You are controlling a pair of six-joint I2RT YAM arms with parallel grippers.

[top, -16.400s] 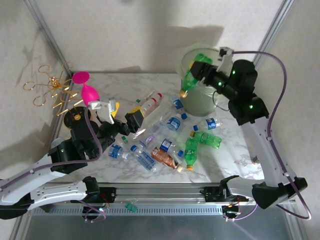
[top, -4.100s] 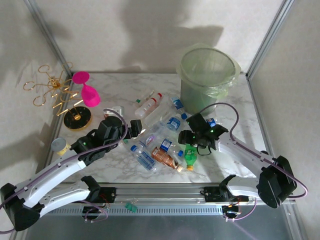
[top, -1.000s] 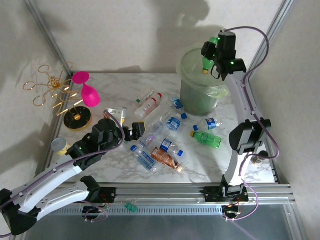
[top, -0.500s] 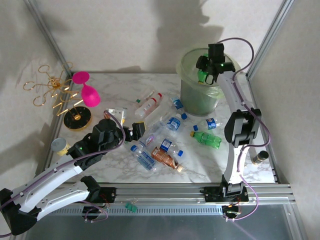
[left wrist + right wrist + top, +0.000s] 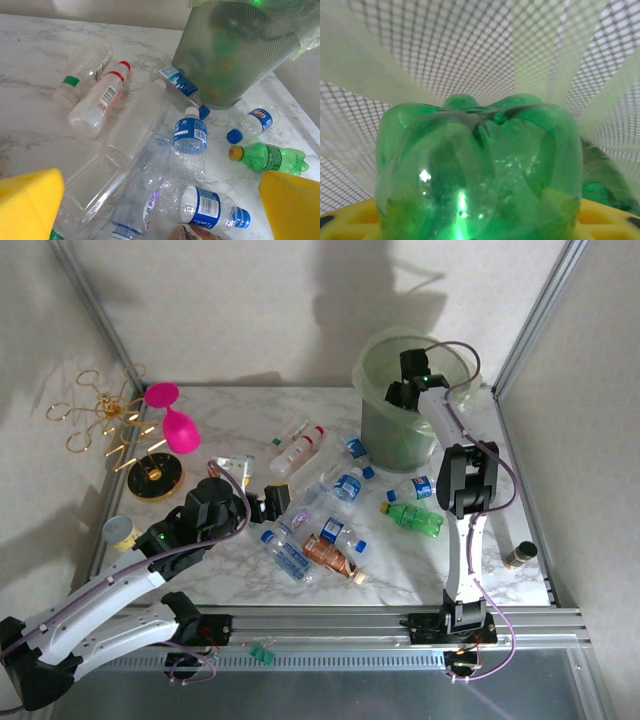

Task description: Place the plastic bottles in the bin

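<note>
I am working over a white marble desk point(image 5: 480, 550) boxed in by pale walls point(image 5: 250, 310) and slanting metal frame posts point(image 5: 535, 310). One tall pale-green bin point(image 5: 385, 435) is standing at the far right of the desk, and my right claw point(image 5: 405, 390) is reaching down inside it. A green bottle point(image 5: 480, 165) is sitting base-first between its yellow pads point(image 5: 350, 220), against the bin's mesh wall, though I cannot tell whether the pads are pressing on it or standing loose. My left claw point(image 5: 272, 502) is hovering wide open and empty over the pile near the desk's middle. About ten bottles are lying there on their sides: one other green bottle point(image 5: 415, 519) with a yellow cap, one copper-brown bottle point(image 5: 330, 554), and the rest clear bottles point(image 5: 190, 135), most wearing blue labels. One pink goblet point(image 5: 175, 425) and one gold wire stand point(image 5: 100, 415) are sitting close together at the far left.
</note>
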